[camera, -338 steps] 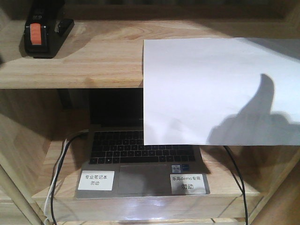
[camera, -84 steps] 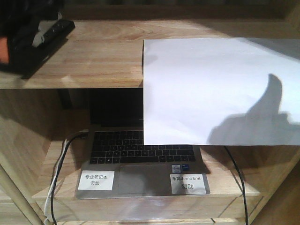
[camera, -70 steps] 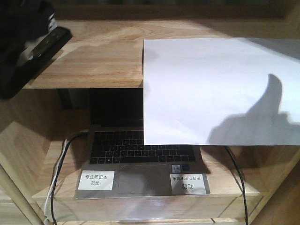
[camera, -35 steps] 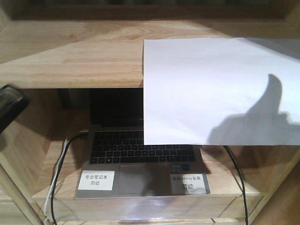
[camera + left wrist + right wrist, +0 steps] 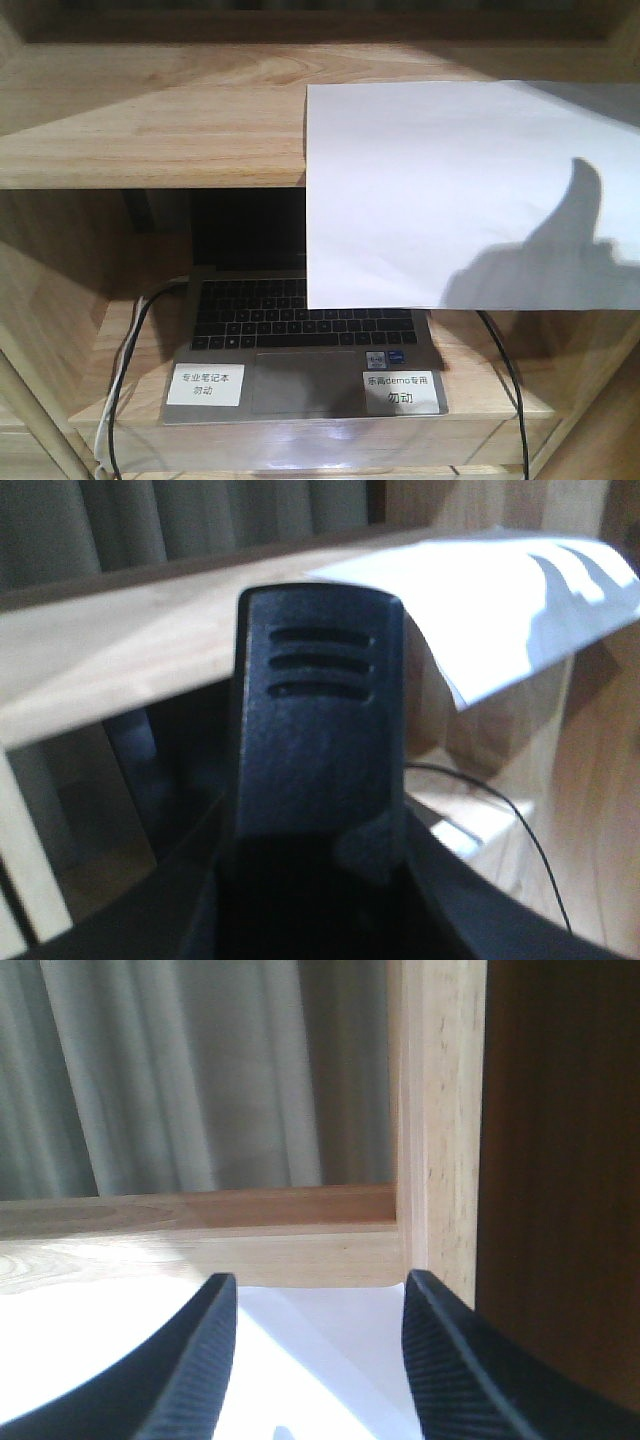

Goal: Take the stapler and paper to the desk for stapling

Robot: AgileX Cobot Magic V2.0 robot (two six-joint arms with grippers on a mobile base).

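clasping the stapler (image 5: 318,710), left gripper (image 5: 312,885)

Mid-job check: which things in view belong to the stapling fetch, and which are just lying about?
Job:
- stapler, gripped in the left end effector
- paper, overhanging the shelf, with the right end effector open over it

Lying about:
- laptop
- white labels on the laptop
- cables
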